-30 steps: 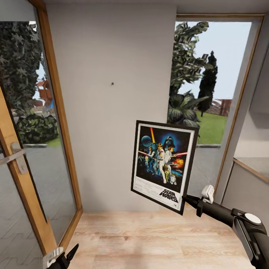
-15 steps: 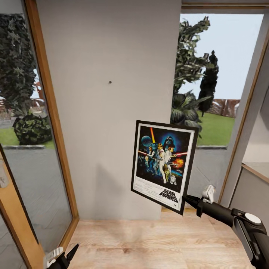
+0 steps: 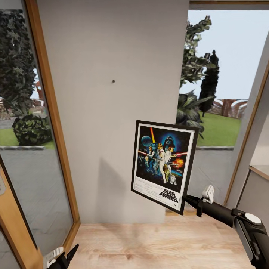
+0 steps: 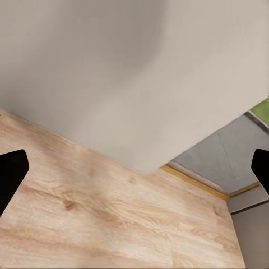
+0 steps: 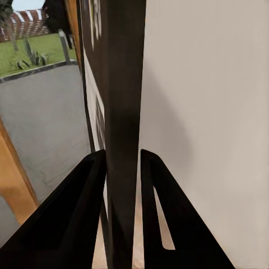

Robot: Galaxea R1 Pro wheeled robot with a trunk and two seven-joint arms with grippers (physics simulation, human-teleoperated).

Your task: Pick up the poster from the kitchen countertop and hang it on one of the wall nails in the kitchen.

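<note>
The poster (image 3: 163, 166), black-framed with a white border and "STAR WARS" lettered at its lower corner, hangs in mid-air in front of a light grey wall (image 3: 112, 45), tilted a little so its lower right corner dips. That corner is pinched by the right hand (image 3: 185, 200), which reaches in from the lower right on a dark arm. In the right wrist view the poster (image 5: 123, 112) appears edge-on as a thick dark slab, with the two black fingers (image 5: 84, 213) closed narrowly against either face of it.

Up and to the left of the poster, well apart from it, the nail (image 3: 113, 80) is a small dark dot on the bare wall panel. Wood-framed windows (image 3: 22, 112) flank the panel, showing shrubs, lawn and paving outside. Pale wooden floor (image 3: 157, 243) runs to the foot of the wall.

The left hand (image 3: 61, 257) sits low at the bottom edge of the head view. In its own wrist view its dark fingertips (image 4: 11, 174) stand wide apart at either side, holding nothing, above the floor and the wall's base.
</note>
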